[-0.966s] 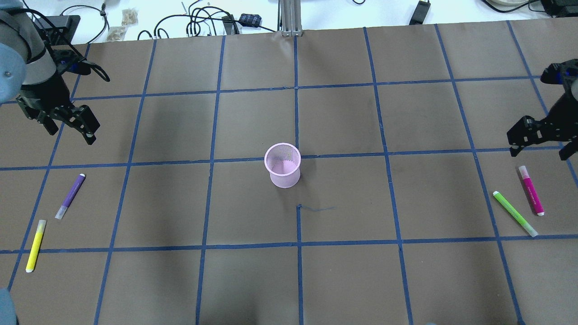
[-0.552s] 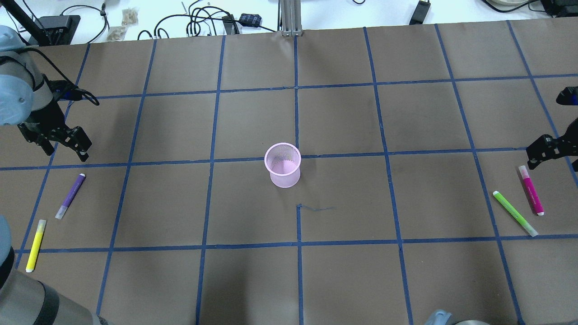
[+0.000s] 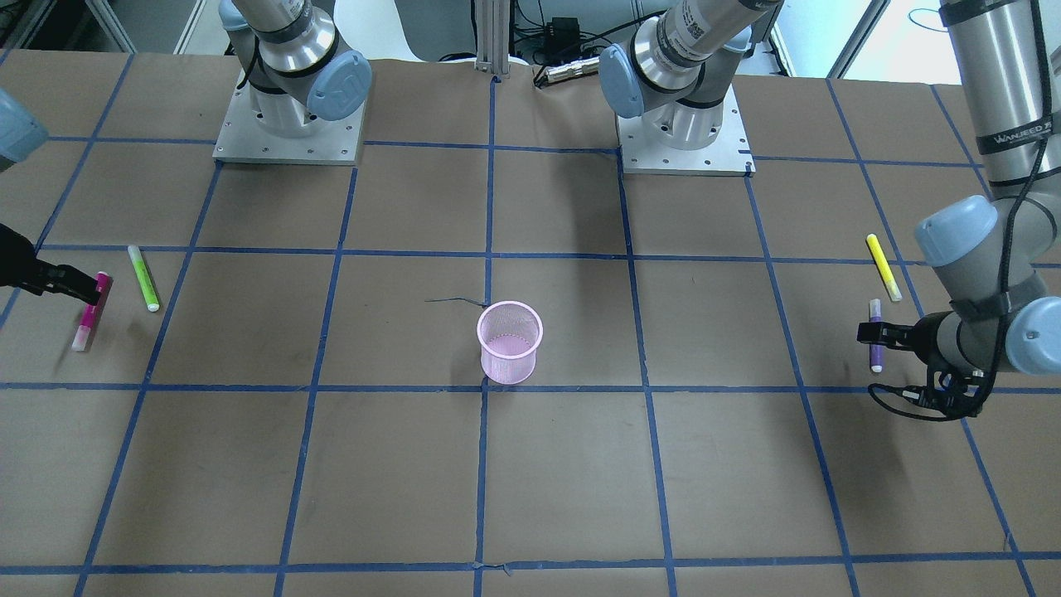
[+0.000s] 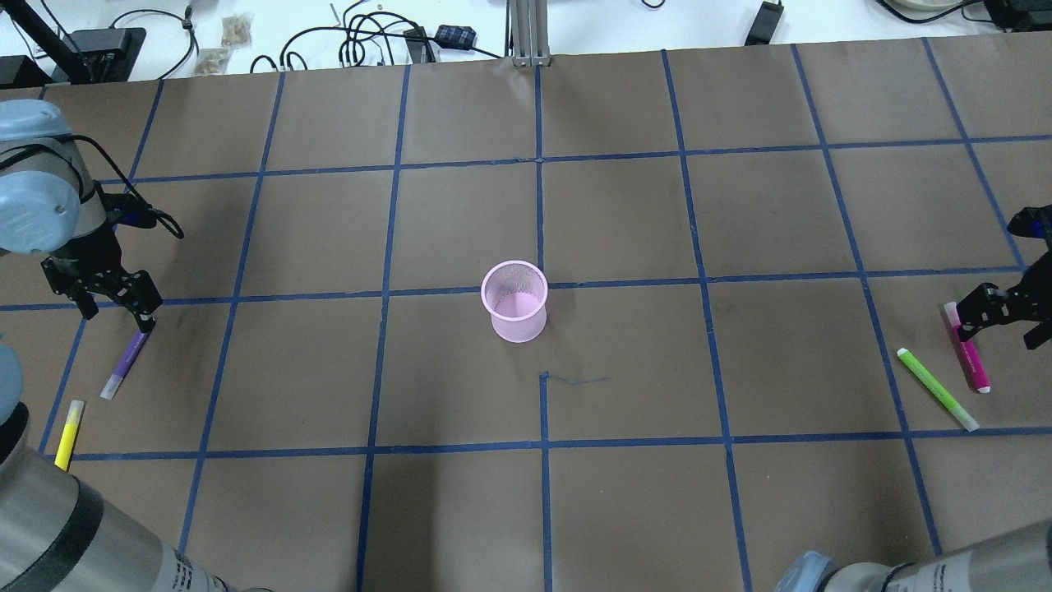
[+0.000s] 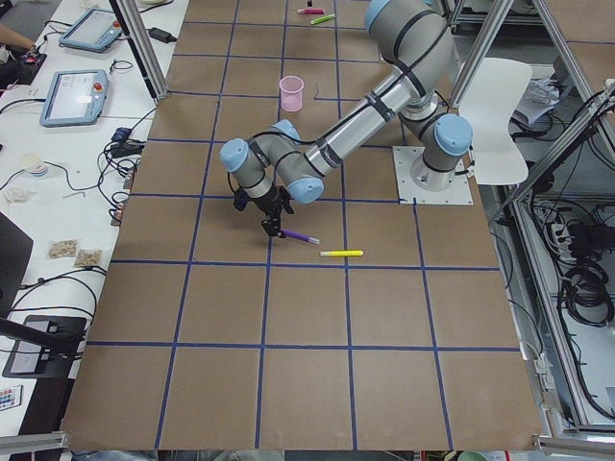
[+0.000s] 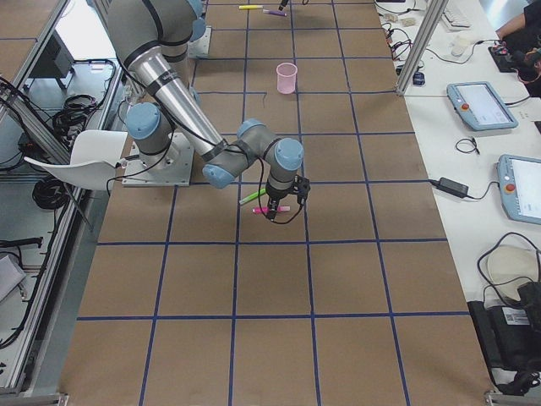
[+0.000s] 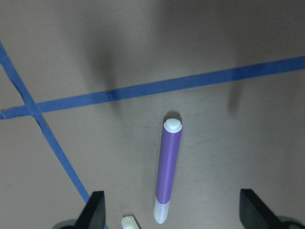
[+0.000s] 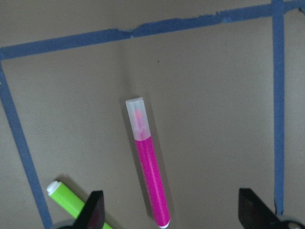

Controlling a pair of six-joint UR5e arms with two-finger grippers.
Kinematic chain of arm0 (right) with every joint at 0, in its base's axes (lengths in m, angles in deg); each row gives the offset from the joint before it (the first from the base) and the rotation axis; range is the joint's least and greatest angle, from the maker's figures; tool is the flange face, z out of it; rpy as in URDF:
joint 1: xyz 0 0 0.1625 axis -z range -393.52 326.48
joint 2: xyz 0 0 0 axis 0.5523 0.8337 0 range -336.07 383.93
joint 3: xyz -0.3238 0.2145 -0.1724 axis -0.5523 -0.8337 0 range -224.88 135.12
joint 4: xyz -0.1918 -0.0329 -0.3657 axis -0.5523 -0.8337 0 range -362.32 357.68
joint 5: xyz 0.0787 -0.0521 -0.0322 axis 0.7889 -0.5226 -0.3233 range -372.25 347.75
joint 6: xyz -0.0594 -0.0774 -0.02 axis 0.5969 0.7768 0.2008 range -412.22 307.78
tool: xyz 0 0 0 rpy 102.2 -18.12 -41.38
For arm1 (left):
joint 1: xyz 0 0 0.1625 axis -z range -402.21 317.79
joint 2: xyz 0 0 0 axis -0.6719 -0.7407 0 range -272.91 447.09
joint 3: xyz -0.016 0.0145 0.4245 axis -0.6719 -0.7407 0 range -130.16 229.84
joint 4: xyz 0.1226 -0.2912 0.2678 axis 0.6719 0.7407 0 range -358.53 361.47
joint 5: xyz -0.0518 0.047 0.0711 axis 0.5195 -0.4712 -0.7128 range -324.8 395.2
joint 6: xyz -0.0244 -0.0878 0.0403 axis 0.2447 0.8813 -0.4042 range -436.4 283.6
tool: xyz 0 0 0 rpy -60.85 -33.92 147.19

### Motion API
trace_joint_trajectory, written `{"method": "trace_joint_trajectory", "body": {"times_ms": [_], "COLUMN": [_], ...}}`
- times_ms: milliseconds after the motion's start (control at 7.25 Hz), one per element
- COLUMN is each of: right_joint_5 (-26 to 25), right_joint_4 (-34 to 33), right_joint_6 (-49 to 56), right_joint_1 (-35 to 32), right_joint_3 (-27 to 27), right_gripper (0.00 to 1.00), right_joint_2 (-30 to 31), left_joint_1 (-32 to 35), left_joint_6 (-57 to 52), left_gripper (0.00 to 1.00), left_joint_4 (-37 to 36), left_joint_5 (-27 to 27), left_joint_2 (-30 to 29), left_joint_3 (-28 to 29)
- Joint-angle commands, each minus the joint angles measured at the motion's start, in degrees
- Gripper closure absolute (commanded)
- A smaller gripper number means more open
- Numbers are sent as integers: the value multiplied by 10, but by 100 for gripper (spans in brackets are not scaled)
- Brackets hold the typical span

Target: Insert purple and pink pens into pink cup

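Note:
The pink mesh cup stands upright at the table's middle, also in the front view. The purple pen lies flat at the left. My left gripper is open and hangs over its far end. In the left wrist view the pen lies between the spread fingers, untouched. The pink pen lies flat at the right. My right gripper is open over it. In the right wrist view the pen lies between the open fingers.
A yellow pen lies near the purple one, towards the robot. A green pen lies just inward of the pink one. Cables and small items lie beyond the table's far edge. The arm bases stand on the robot's side.
Both grippers have moved towards the robot's side and down. The left one now hangs over the purple pen's far end, the right one over the pink pen. Both stayed open.

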State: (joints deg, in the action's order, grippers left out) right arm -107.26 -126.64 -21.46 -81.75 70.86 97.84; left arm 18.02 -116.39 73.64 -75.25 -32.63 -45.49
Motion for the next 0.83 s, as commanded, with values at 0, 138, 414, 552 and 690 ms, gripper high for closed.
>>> {"method": "trace_joint_trajectory", "body": {"times_ms": [0, 138, 414, 552, 690], "right_joint_5": [-3, -5, -8, -8, -8], "right_joint_4": [-2, -2, -3, -3, -3], "right_joint_6": [-8, -9, -6, -6, -5], "right_joint_1": [1, 1, 1, 1, 1], "right_joint_3": [18, 20, 20, 19, 19], "right_gripper": [15, 19, 26, 29, 37], "right_joint_2": [-3, -4, -8, -14, -16], "left_joint_1": [0, 0, 3, 2, 2], "left_joint_6": [-17, -17, -12, -15, -11], "left_gripper": [0, 0, 1, 3, 3], "left_joint_4": [-30, -41, -41, -42, -42], "left_joint_5": [1, 3, 12, 14, 19], "left_joint_2": [-20, -24, -24, -27, -28], "left_joint_3": [2, 1, 1, 1, 1]}}
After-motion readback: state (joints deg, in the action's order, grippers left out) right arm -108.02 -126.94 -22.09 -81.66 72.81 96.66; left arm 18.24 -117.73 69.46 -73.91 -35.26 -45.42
